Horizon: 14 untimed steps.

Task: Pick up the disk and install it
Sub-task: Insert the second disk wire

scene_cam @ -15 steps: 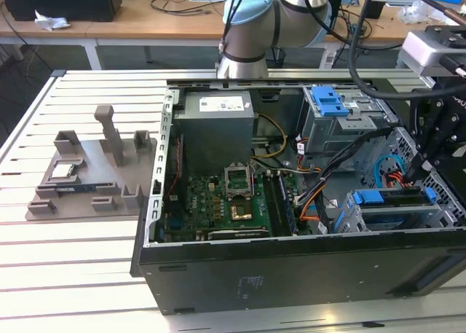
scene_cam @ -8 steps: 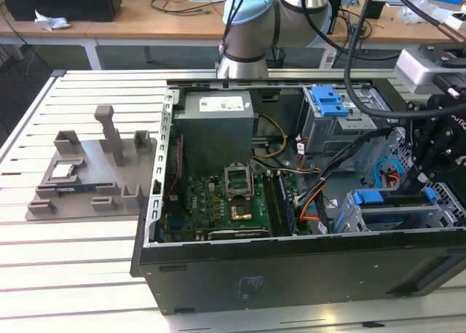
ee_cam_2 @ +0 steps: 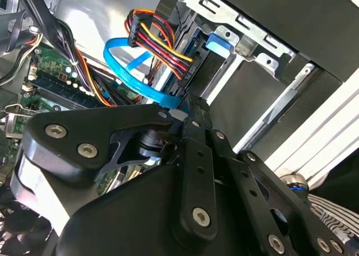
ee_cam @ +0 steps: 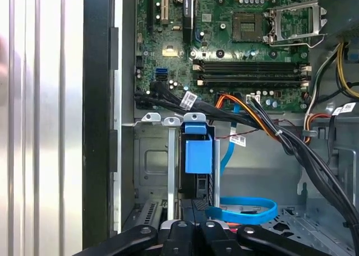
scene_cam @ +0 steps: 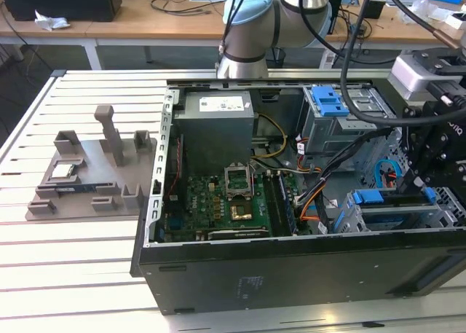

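Black hand sits low over the blue-framed silver disk in its grey metal bay; gripper shut, whether it holds anything unclear.

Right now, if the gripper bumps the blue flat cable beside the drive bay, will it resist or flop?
Likely flops: the blue flat cable lies in a slack loop. Probably light, being thin ribbon. It may snag rather than slide free, since one end runs up beside the disk.
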Each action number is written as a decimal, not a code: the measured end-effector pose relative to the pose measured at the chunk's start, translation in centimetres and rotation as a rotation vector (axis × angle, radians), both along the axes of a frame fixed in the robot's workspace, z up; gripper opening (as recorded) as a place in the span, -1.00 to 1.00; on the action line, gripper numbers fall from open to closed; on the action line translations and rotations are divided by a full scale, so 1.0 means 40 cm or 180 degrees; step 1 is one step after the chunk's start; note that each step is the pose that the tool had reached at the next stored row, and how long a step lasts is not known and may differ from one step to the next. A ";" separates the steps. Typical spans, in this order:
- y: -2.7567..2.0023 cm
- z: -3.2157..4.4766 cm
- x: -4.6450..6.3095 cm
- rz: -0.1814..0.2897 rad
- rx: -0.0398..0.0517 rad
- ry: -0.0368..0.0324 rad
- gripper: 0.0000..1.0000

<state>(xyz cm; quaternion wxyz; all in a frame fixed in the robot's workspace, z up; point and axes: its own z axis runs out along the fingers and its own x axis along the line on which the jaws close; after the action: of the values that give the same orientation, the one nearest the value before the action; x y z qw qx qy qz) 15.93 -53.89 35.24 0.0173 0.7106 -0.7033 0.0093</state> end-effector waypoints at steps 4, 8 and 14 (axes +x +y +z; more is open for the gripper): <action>0.000 -0.004 0.002 -0.0001 0.0001 0.0001 -0.80; 0.001 -0.011 0.002 0.0009 0.0001 0.0001 -0.80; 0.009 -0.013 0.002 0.0042 0.0000 0.0001 -0.80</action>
<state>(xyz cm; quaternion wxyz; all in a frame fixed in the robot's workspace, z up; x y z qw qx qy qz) 16.00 -53.52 34.71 0.0173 0.7152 -0.6986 0.0093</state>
